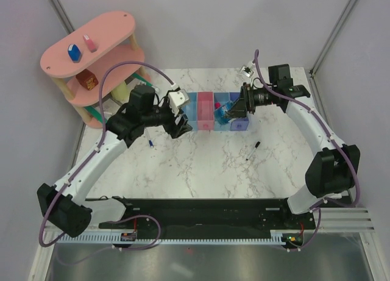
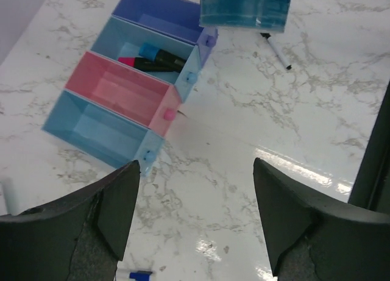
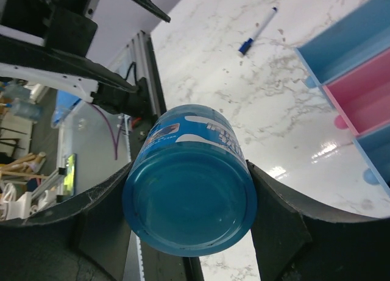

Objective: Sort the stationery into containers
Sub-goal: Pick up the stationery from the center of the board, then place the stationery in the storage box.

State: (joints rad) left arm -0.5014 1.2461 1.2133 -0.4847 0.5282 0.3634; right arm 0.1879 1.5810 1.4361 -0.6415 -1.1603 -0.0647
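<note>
The round teal-blue plastic pot (image 3: pixel 190 195) is clamped in the right gripper (image 1: pixel 236 110) at the row of four joined plastic bins (image 2: pixel 186 80). The left gripper (image 2: pixel 195 214) is spread wide, empty. Released off-centre, the pot could be caught on a rim.

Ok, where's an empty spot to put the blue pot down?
Widest bare marble: in front of the bins, between the thin black pen and the blue-capped pen. Crowded: at the bins, where the left gripper and the right gripper with the pot hover.
</note>
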